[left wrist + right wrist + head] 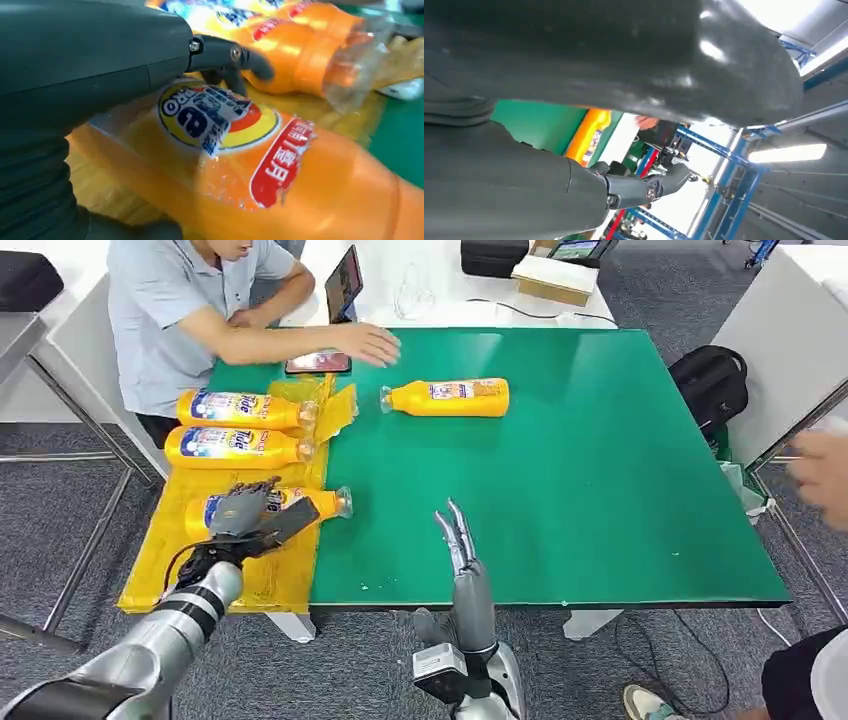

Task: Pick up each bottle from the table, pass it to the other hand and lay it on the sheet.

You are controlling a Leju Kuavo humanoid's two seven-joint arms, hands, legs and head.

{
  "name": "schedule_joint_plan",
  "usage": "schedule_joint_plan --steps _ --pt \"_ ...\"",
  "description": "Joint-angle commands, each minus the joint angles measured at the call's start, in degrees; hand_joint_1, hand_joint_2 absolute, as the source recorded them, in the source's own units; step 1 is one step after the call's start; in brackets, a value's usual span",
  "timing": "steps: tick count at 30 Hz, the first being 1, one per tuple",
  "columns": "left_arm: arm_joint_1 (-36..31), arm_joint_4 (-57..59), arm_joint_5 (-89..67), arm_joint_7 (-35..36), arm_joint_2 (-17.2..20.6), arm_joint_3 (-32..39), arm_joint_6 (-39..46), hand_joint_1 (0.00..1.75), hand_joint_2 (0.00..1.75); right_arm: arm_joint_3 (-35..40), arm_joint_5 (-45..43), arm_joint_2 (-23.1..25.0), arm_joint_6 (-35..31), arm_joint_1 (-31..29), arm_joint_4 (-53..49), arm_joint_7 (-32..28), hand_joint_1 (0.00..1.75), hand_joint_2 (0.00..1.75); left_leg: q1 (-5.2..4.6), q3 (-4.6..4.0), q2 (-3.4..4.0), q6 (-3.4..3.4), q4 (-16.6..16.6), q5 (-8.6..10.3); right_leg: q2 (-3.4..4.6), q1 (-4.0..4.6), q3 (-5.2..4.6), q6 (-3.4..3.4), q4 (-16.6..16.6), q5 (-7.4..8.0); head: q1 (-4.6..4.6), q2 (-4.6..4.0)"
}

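Note:
An orange bottle lies on its side at the yellow sheet's near part, its clear cap over the green table. My left hand rests over its label end, fingers spread along the far side and thumb along the near side, not curled around it. Two more orange bottles lie side by side further back on the sheet. A fourth bottle lies on the bare table. My right hand stands open and empty over the table's front edge, fingers pointing up.
A person sits at the table's far left corner, one hand held out over the table near a phone and a tablet. Another person's hand shows at the right edge. A black bag lies right of the table.

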Motion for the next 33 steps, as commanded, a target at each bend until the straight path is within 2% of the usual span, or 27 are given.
schedule_joint_plan --steps 1,2,3,4,5,6,7,8,9,10,11,12,13,14,15,17,18,19,24,26,29,33 --pt "-0.01 1.38 19.29 -11.71 -4.32 15.12 -19.1 0.0 0.0 -1.17 -1.66 -1.63 -0.13 -0.6 3.49 0.09 0.0 0.0 0.0 0.32 -0.23 -0.03 -0.11 0.05 -0.26 0.01 0.37 0.02 -0.1 -0.1 0.0 0.0" --pt "-0.02 0.26 20.62 -11.62 -4.89 15.62 -20.08 0.0 0.0 -1.63 -1.28 -1.6 -0.13 -0.69 3.53 0.09 0.0 0.0 -0.02 0.33 -0.43 -0.01 -0.06 0.04 -0.43 -0.02 0.35 0.03 -0.04 -0.13 0.02 0.0" --pt "1.26 -3.58 25.02 -14.83 -5.63 16.34 -21.71 0.0 0.0 -1.98 0.04 -1.75 -0.13 -0.93 4.24 0.09 0.0 0.0 0.0 0.36 -0.44 -0.02 -0.08 0.08 -0.46 0.02 0.33 0.0 -0.1 -0.09 0.02 0.0" --pt "1.94 -5.8 26.59 -16.84 -6.3 16.67 -19.96 0.0 0.0 -3.1 2.32 -1.64 -0.13 -0.95 4.65 0.09 0.0 0.0 0.03 0.4 -0.4 -0.01 -0.04 0.05 -0.35 0.03 0.02 -0.07 -0.08 -0.14 0.04 0.0" --pt "1.94 -5.8 26.59 -16.84 -6.3 16.67 -19.96 0.0 0.0 -3.1 2.32 -1.64 -0.13 -0.95 4.65 0.09 0.0 0.0 -0.03 0.44 -0.39 -0.01 -0.1 0.04 -0.32 -0.02 0.16 -0.11 -0.1 -0.17 0.02 0.0" --pt "4.58 -13.13 30.37 -20.31 -8.72 17.07 -12.14 0.0 0.0 -7.69 10.04 -0.7 -0.13 -0.97 6.41 0.09 0.0 0.0 -0.02 0.35 -0.33 0.0 -0.16 0.08 -0.24 -0.01 0.45 -0.09 -0.16 -0.05 0.07 0.0" --pt "6.6 -18.29 33.79 -24.05 -10.12 17.5 -8.27 0.0 0.0 -10.38 15.44 -0.47 -0.13 -1.65 9.08 0.09 0.0 0.0 0.0 0.35 -0.33 0.01 -0.13 0.07 -0.29 0.02 0.46 -0.01 -0.16 0.04 0.02 0.0" --pt "7.56 -20.44 34.08 -23.51 -10.44 16.64 -7.85 0.0 0.0 -10.24 14.67 -1.06 -0.13 -2.42 9.63 0.09 0.0 0.0 -0.06 0.32 -0.36 0.02 -0.1 0.09 -0.38 -0.03 0.39 -0.06 -0.1 0.1 0.04 0.0" --pt "11.48 -29.68 40.33 -26.93 -11.43 16.39 -1.66 0.0 1.75 -16.69 23.31 0.39 -0.13 -3.01 11.19 0.09 0.0 0.0 -0.05 0.31 -0.29 0.03 -0.09 0.08 -0.4 -0.02 0.38 -0.05 -0.12 0.1 0.02 0.0" --pt "14.71 -37.86 46.36 -29.17 -12.35 16.79 3.28 0.0 1.75 -23.19 32.14 1.1 -0.13 -5.26 16.69 0.09 0.0 0.0 -0.06 0.26 -0.3 0.03 -0.06 0.08 -0.45 -0.02 0.34 -0.06 -0.1 0.06 0.04 0.0" --pt "15.97 -40.66 47.14 -27.98 -11.69 15.4 3.8 0.0 1.75 -23.26 31.66 0.69 -0.13 -6.51 17.97 0.09 0.0 0.0 -0.08 0.13 -0.18 0.06 -0.04 0.12 -0.32 -0.04 0.15 -0.03 -0.07 0.12 0.02 0.0" --pt "18.67 -47.24 50.33 -30.02 -11.86 15.48 9.66 0.0 1.75 -28.24 37.98 0.71 -0.13 -8.57 20.43 0.09 0.0 1.75 -0.06 0.16 -0.15 0.05 -0.04 0.06 -0.32 -0.02 0.2 -0.05 -0.09 0.07 0.04 0.0" --pt "20.73 -51.42 50.19 -30.9 -11.04 14.41 14.31 0.0 1.75 -31.67 41.01 0.65 -0.13 -10.88 23.81 0.11 0.0 1.75 -0.1 0.13 -0.16 0.1 -0.06 0.1 -0.29 -0.05 0.23 -0.02 -0.1 0.09 0.07 0.0" --pt "21.44 -52.76 50.72 -30.49 -10.39 13.71 14.66 0.0 1.75 -31.51 40.39 0.1 -0.13 -11.8 24.79 0.09 0.0 1.75 -0.07 0.01 -0.04 0.1 0.01 0.09 -0.12 -0.03 0.11 0.0 -0.06 0.14 0.02 0.0" --pt "23.14 -56.1 50.61 -30.9 -10.13 13.62 19.91 0.0 1.75 -32.42 47.57 -1.3 -0.13 -13.31 26.01 4.47 0.0 1.75 -0.08 0.13 0.22 0.09 -0.01 0.0 0.09 -0.03 0.16 -0.03 -0.08 0.13 0.02 0.0" --pt "26.33 -58.56 48.2 -30.9 -9.17 12.18 24.76 0.0 1.75 -34.0 50.18 -3.3 -0.13 -16.22 29.68 9.26 0.0 1.75 -0.09 -0.01 0.07 0.09 -0.02 0.07 -0.05 -0.04 0.02 0.0 -0.06 0.15 0.04 0.0" --pt "27.43 -59.88 46.31 -30.9 -9.94 13.22 24.76 0.0 1.75 -34.15 52.51 -4.2 -0.13 -16.47 29.32 10.46 0.0 1.75 -0.12 -0.05 -0.02 0.1 -0.02 0.1 -0.14 -0.08 0.01 0.02 -0.04 0.12 0.02 0.0" --pt "28.86 -63.25 36.22 -30.9 -13.64 18.1 24.76 0.0 1.75 -35.26 52.69 -4.64 -0.13 -17.06 30.47 11.56 0.0 1.75 -0.09 0.0 -0.05 0.08 -0.02 0.06 -0.14 -0.04 0.09 0.0 -0.06 0.08 0.02 0.0" --pt "28.86 -63.25 36.22 -30.9 -13.64 18.1 24.76 0.0 1.75 -35.26 52.69 -4.64 -0.13 -17.06 30.47 11.56 0.0 1.75 -0.08 -0.05 -0.1 0.09 0.01 0.06 -0.17 -0.04 0.06 0.01 -0.05 0.07 0.0 0.0" --pt "30.53 -66.42 36.84 -30.9 -15.22 18.45 24.76 0.0 1.75 -35.67 54.41 -5.0 -0.13 -17.26 31.3 14.09 0.0 1.75 -0.06 -0.13 -0.11 0.1 0.06 0.05 -0.17 -0.02 -0.03 0.03 -0.03 0.08 0.02 0.0" --pt "31.64 -66.9 37.03 -30.9 -14.82 15.94 24.76 0.0 1.75 -34.76 56.05 -5.01 -0.13 -18.12 33.36 16.47 0.0 1.75 -0.07 -0.12 -0.05 0.07 0.03 0.01 -0.14 -0.01 -0.02 -0.03 -0.03 0.05 0.04 0.0" --pt "32.21 -65.4 36.11 -30.9 -14.11 11.67 24.76 0.0 1.75 -31.29 53.53 -5.63 -0.13 -21.56 42.27 17.69 0.0 1.75 -0.06 -0.09 -0.11 0.06 0.02 0.02 -0.2 0.0 0.0 -0.04 -0.04 0.04 0.02 0.0"
